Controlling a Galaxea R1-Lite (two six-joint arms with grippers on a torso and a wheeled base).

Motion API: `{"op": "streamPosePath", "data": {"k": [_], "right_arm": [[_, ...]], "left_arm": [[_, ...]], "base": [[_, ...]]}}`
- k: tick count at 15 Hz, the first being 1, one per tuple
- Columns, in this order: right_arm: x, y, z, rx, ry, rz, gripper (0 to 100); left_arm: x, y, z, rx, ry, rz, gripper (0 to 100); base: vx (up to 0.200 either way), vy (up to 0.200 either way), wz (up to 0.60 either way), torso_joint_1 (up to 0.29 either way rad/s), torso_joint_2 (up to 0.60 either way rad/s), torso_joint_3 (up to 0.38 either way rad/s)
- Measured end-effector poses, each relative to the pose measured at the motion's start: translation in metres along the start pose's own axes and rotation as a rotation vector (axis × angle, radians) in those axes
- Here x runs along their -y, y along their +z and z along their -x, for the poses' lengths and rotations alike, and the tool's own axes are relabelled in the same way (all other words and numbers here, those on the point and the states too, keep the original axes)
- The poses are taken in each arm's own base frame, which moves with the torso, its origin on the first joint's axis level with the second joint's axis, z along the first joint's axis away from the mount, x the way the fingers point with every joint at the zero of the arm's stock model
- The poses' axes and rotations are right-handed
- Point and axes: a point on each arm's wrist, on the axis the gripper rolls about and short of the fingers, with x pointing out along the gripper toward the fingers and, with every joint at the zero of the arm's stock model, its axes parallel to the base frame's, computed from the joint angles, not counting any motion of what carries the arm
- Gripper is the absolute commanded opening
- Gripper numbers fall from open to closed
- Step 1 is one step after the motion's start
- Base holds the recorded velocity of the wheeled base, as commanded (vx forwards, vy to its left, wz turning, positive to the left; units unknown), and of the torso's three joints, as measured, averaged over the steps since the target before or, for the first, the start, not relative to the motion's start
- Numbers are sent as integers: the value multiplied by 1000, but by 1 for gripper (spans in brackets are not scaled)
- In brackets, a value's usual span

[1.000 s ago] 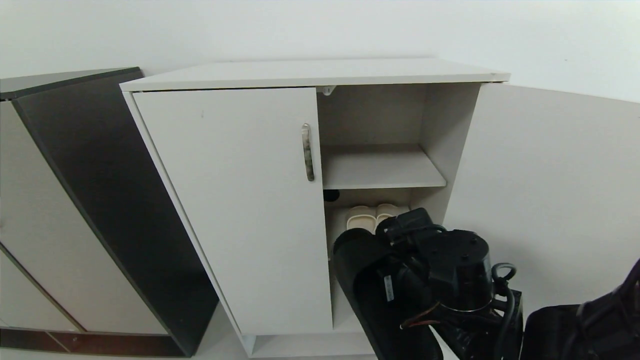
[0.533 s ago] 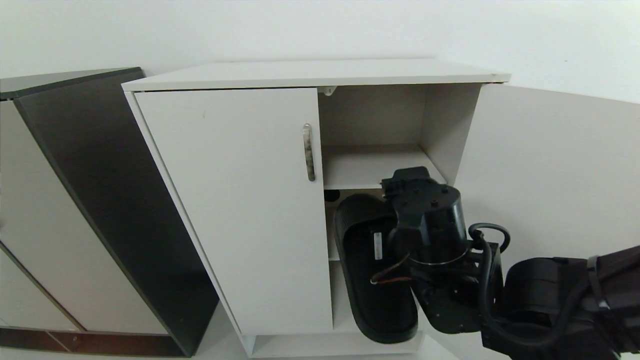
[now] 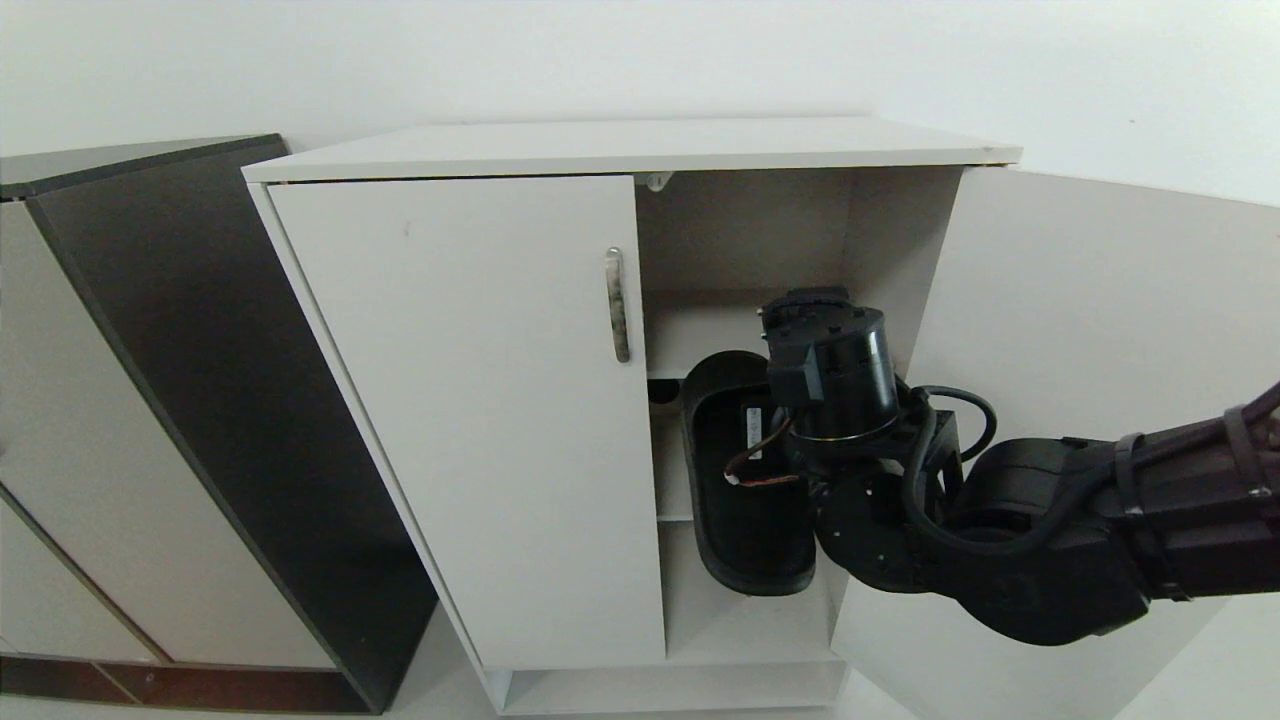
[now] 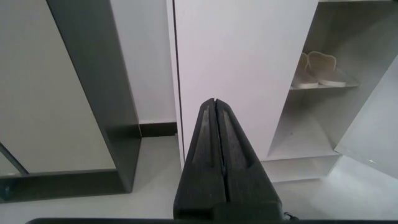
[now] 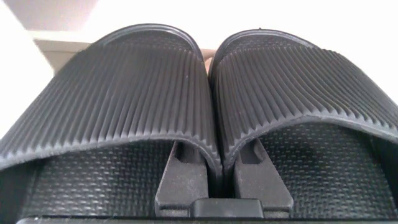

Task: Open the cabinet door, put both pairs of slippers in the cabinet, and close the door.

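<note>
Black slippers [image 3: 745, 480] sit clamped as a pair in our right gripper [image 5: 219, 177], pointing lengthwise, toes first, into the cabinet's [image 3: 620, 150] open half. Our left gripper [image 4: 214, 109] hangs pressed closed, empty, farther off.

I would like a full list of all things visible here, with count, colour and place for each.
cabinet: one, white, centre of head view.
closed door: one, white, cabinet's left half, with metal handle.
open door: one, white, swung out rightward.
pale slippers: one pair, cream, on an inner shelf.
black slippers: one pair, black, at the cabinet's open half.
dark cabinet: one, dark grey, left of the white cabinet.
right gripper: black, shut on the black slippers.
left gripper: black, shut, empty, facing the closed door.
</note>
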Motion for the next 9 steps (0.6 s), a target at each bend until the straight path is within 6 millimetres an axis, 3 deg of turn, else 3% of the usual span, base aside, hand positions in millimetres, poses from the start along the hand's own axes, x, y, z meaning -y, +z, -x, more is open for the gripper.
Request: {"op": "streamPosePath", "data": {"k": [6, 9], "right_arm": [[1, 3, -5, 3, -12, -3, 0], [4, 2, -8, 1, -23, 1, 0]], "left_arm": [[0, 0, 0, 0, 0, 0, 0], [0, 0, 0, 0, 0, 0, 0]], "base": [[0, 0, 0, 0, 0, 0], [200, 0, 0, -1, -1, 1]]}}
